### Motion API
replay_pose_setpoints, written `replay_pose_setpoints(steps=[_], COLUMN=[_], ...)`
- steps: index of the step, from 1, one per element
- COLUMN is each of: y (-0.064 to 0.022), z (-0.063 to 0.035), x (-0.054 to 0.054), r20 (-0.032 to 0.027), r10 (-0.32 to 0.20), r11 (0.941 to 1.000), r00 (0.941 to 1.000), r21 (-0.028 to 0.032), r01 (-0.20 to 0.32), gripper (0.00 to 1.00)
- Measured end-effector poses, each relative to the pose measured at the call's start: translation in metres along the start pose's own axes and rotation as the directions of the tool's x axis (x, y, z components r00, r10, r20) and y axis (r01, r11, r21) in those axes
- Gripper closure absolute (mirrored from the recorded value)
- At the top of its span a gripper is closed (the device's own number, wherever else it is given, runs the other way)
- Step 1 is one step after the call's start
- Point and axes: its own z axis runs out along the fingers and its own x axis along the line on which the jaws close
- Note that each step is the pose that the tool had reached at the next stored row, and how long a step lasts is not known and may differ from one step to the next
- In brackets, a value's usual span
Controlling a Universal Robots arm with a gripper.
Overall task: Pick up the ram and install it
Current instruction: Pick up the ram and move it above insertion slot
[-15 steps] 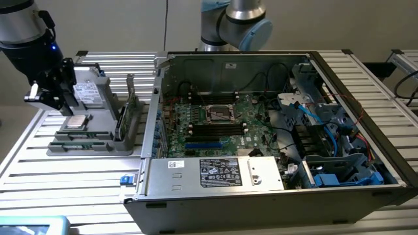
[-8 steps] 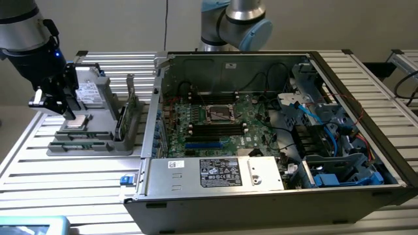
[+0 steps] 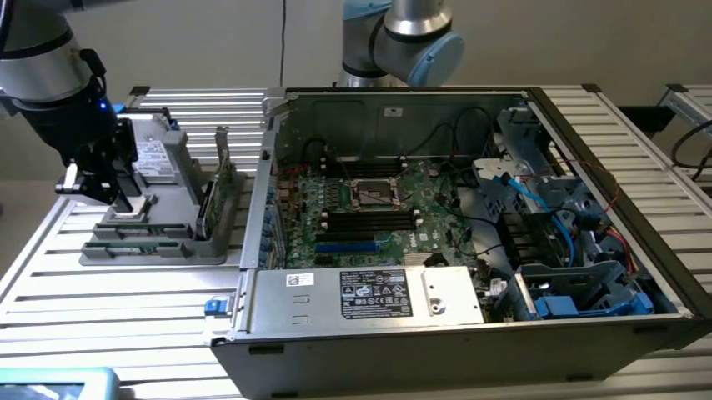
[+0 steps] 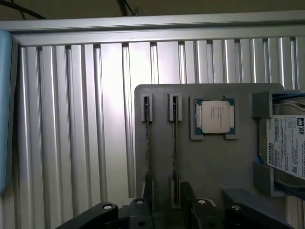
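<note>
two ram sticks stand beside a processor and drive.

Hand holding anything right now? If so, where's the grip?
Nothing held. The hand is open above the ram, which stands in its gray tray.

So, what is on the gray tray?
Two ram sticks standing on edge in slots, a processor and a hard drive. The jaws cover one end of the tray.
</note>
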Motion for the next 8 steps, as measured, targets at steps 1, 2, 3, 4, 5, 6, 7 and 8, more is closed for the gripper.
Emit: replay_pose_setpoints(steps=[1,2,3,4,5,6,7,8], y=[-0.0001,-0.0001,-0.0002,-0.0003,-0.0003,-0.0004,-0.0004,-0.0004], z=[0.001,0.002,0.0031,0.0041,0.0051,0.0061,0.0068,0.0076], x=[0.0009,0.0018,0.0026,0.0032,0.0039,0.0045,0.0052,0.0063], r20=[0.0001,0.0,0.0,0.0,0.0,-0.0002,-0.0007,-0.0008], r10=[0.0,0.0,0.0,0.0,0.0,0.0,0.0,0.0], r11=[1.0,1.0,1.0,1.0,1.0,1.0,1.0,1.0], r00=[1.0,1.0,1.0,1.0,1.0,1.0,1.0,1.0], r21=[0.0008,0.0017,0.0027,0.0038,0.0049,0.0061,0.0069,0.0073], r01=[0.0,0.0,0.0,0.0,0.0,0.0,0.0,0.0], gripper=[0.63,0.63,0.63,0.63,0.63,0.63,0.63,0.63])
